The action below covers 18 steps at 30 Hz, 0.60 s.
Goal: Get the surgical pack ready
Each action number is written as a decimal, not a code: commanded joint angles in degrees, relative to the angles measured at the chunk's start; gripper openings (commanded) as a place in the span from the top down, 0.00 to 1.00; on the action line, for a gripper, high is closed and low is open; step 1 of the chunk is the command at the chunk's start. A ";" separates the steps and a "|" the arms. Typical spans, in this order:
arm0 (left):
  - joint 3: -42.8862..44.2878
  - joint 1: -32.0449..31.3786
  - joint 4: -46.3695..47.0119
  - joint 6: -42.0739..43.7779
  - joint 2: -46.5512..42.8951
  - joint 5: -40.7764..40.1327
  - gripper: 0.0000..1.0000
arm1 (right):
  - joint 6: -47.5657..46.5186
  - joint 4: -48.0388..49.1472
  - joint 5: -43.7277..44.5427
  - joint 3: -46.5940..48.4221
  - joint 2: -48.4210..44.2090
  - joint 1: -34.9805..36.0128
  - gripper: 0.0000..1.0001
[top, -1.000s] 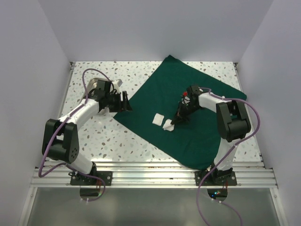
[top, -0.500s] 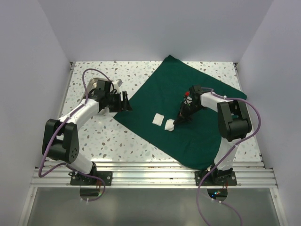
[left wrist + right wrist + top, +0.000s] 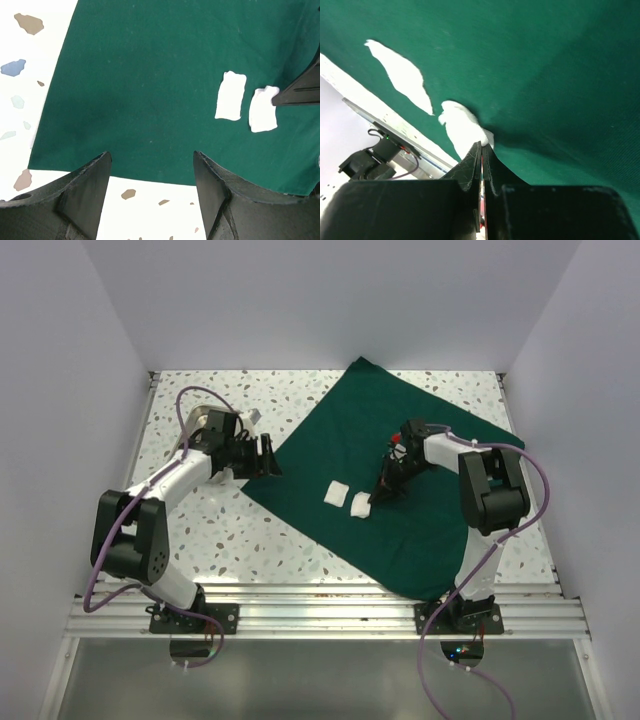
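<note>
The surgical pack is a dark green drape (image 3: 420,430) spread flat as a wide sheet over the middle and right of the table; it also fills the left wrist view (image 3: 150,75) and the right wrist view (image 3: 560,75). Two white gauze squares lie on it side by side, one (image 3: 337,493) free and the other (image 3: 360,504) with a corner between the tips of my shut right gripper (image 3: 372,500) (image 3: 481,145). My left gripper (image 3: 268,462) (image 3: 150,165) hovers open at the drape's left edge, nothing between its fingers.
A small shiny metal object (image 3: 205,420) sits at the back left, partly hidden behind my left wrist. The speckled tabletop (image 3: 230,530) is bare left of the drape. White walls close in the sides and back; a metal rail (image 3: 320,605) runs along the near edge.
The right gripper has drawn slightly back and right with the gauze corner; that gauze now lies flatter. The left arm has not moved.
</note>
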 commanded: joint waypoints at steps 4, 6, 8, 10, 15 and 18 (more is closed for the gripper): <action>1.86 -0.08 2.95 -1.31 0.82 1.65 0.30 | -2.52 -2.45 -0.59 4.35 -0.91 -0.03 1.00; 1.78 -0.08 3.30 -1.57 0.99 1.65 0.30 | -2.61 -2.54 -0.67 4.44 -0.30 0.05 1.00; 1.78 -0.08 3.21 -1.66 0.99 1.74 0.30 | -2.70 -2.80 -0.85 4.35 0.58 0.14 0.96; 1.78 -0.08 3.21 -1.74 0.99 1.56 0.30 | -2.78 -3.15 -0.94 4.35 0.93 0.14 0.90; 1.51 -0.08 3.21 -2.01 0.82 1.38 0.30 | -3.40 -3.94 -0.50 4.35 -0.11 0.05 0.78; 1.34 -0.08 3.39 -2.27 0.82 1.47 0.30 | -3.49 -4.47 -0.32 4.18 -0.56 0.05 0.73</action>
